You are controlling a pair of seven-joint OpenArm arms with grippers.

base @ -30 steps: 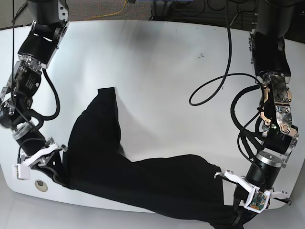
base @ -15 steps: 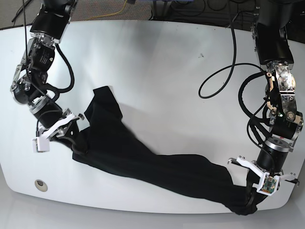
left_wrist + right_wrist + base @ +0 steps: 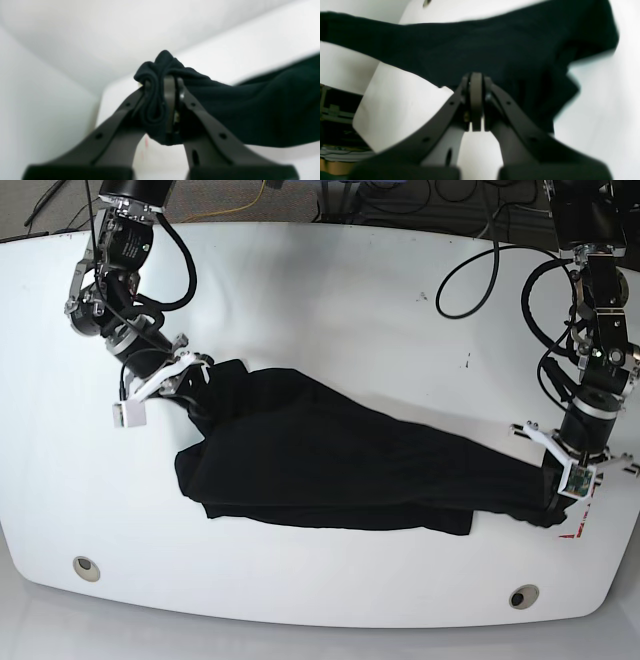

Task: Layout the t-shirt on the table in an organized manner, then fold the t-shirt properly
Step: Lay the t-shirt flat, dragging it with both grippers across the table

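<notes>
A: What do we see nearest the front edge of the table (image 3: 300,280)?

B: Two round holes; the t-shirt (image 3: 330,465) is stretched out behind them.

A: And our grippers?

B: The left gripper (image 3: 553,502) pinches one bunched end; nearer the front, the right gripper (image 3: 196,395) is clamped on the other.

Right wrist view. The right gripper (image 3: 476,100) is pinching, jaws pressed together, the edge of the black t-shirt (image 3: 495,45), which is stretching away across the white table (image 3: 600,100). A dark oval at the top edge (image 3: 427,2), blurred, is possibly a table hole.
</notes>
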